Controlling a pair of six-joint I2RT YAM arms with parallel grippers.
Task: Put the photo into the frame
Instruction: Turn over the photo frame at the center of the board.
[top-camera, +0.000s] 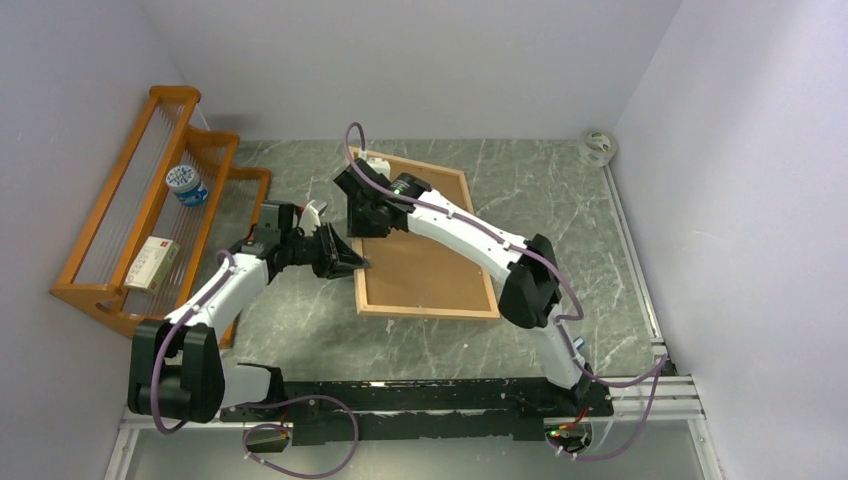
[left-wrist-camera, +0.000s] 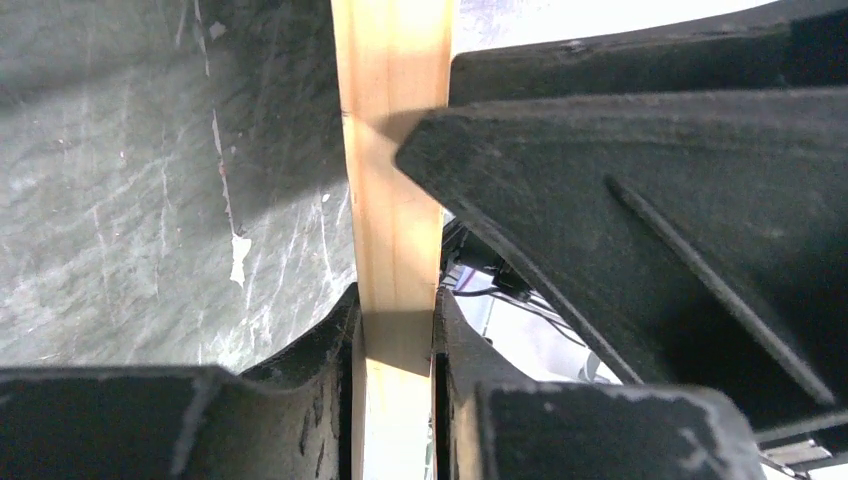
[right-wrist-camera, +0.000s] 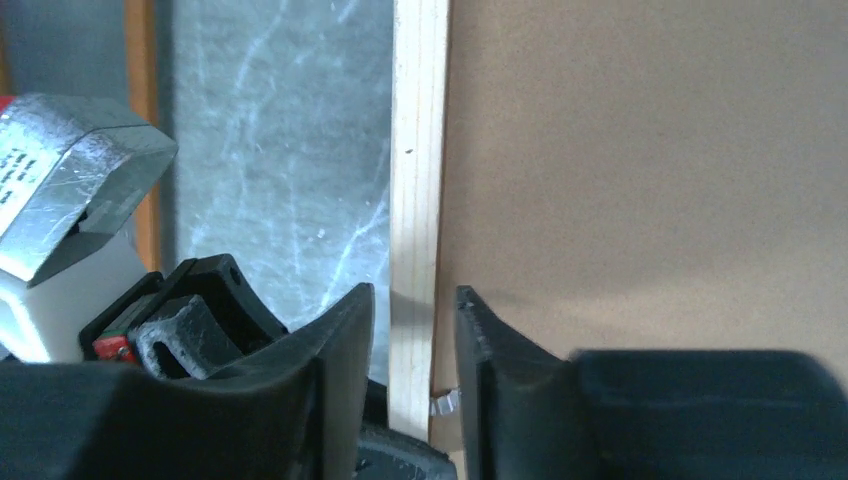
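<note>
The left gripper is clamped on the left rail of the light-wood frame. The frame is held up above the green marbled table, brown backing board upward. The right gripper straddles the same rail, jaws slightly parted, gripping nothing.

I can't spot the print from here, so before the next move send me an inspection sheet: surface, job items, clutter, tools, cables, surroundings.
Surface: green marbled table, no spill seen.
Job's things: frame held up off the table, with a brown backing board filling it; photo not seen.
Clutter: orange rack at left holding a can and a box; tape roll in the far right corner.
Tools: left tool shut on the frame's left rail; right tool open, straddling that rail just beyond.
Cables: purple cables run along both arms and loop by the bases.
Surroundings: plain walls; nothing else seen.
</note>
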